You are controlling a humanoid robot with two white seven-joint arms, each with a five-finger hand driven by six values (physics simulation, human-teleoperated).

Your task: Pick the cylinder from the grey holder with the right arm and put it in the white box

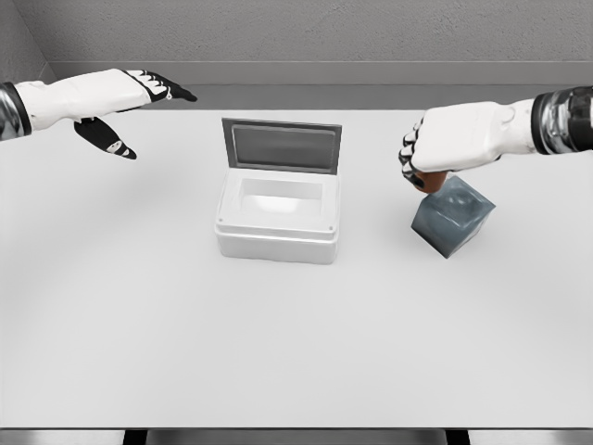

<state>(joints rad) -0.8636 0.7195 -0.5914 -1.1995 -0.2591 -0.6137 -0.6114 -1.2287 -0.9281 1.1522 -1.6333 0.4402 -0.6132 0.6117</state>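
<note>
your right robot hand point(435, 153) has its fingers curled around the brown cylinder point(432, 179), which is already out of the grey holder point(452, 215), above its left edge; only the lower part of the cylinder shows under the fist. the holder looks tilted on the bench point(296, 352). now that the cylinder is free, lift it high before you go left to the white box point(278, 221). the box's grey lid point(282, 146) stands open at the back, so come in from the front or from above. your left robot hand point(130, 104) hovers far left with fingers spread, holding nothing, well apart from the path.
</note>
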